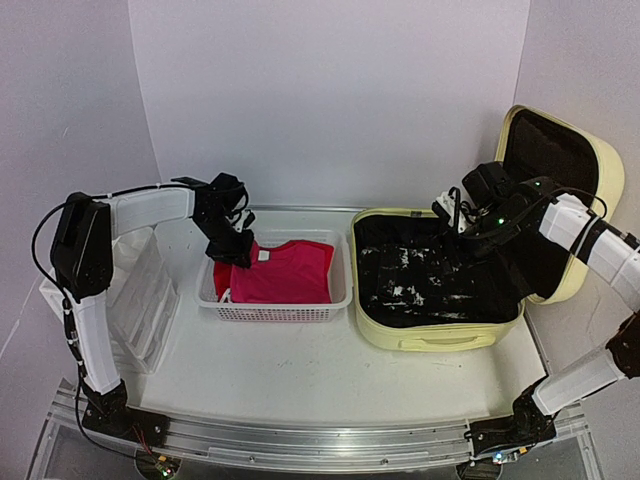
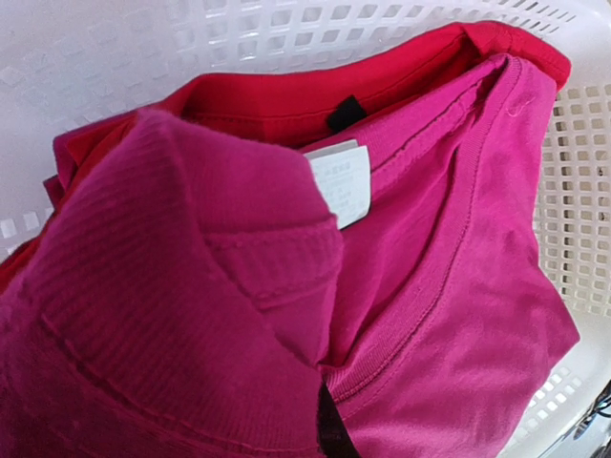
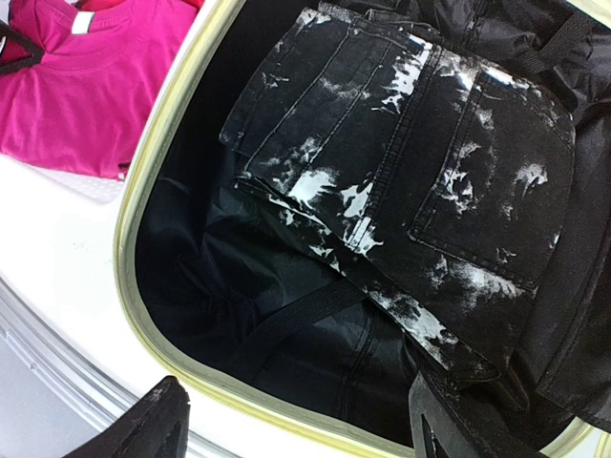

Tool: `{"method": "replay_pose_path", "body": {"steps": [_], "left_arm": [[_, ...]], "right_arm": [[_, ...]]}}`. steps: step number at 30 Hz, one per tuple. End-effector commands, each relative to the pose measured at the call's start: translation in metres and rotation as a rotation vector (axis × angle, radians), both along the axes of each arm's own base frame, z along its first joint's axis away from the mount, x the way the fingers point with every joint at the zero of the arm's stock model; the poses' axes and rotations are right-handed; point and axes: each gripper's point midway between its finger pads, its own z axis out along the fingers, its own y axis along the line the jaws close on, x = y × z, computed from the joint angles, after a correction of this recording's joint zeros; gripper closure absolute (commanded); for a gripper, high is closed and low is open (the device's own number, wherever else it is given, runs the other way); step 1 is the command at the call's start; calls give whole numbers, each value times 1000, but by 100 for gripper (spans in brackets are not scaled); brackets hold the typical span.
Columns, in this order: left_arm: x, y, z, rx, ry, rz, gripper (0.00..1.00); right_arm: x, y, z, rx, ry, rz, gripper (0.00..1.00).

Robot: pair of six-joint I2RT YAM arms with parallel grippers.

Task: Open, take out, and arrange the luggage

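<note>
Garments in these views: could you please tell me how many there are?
3: a pink T-shirt on top in the white basket, a red garment beneath it, and black bleached jeans in the open suitcase. More may lie hidden underneath.

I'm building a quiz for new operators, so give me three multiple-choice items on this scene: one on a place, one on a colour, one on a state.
1. The jeans lie: A on the table B in the suitcase C on the drawers.
2. The top shirt in the basket is: A pink B blue C green.
3. The suitcase lid is: A zipped shut B raised open C lying detached.
Answers: B, black lining surrounds them; A, pink covers a red shirt; B, it stands up to the right of the open shell.
</note>
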Motion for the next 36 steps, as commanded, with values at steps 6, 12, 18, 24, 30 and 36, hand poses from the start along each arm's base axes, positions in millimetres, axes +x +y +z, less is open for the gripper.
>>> {"method": "replay_pose_path", "body": {"steps": [6,12,18,24,30,36], "left_arm": [[34,12,5,77,-80,-20,100],[32,40,-8,224,-82,30,82],[27,71,46,314,-217,93,57],[-4,63,82,177,-218,60,54],[-47,6,63,-153,-4,-61,66],[-68,0,14,-148,112,-80,73]], "right_arm": [[1,1,3,4,-11,-4,20],[1,1,0,3,-2,-2,20],[3,1,-3,-12,1,0,20],[3,1,-11,-19,27,-4,20],[4,18,-18,18,76,15,18],[10,40,-32,79,148,13,16]]}}
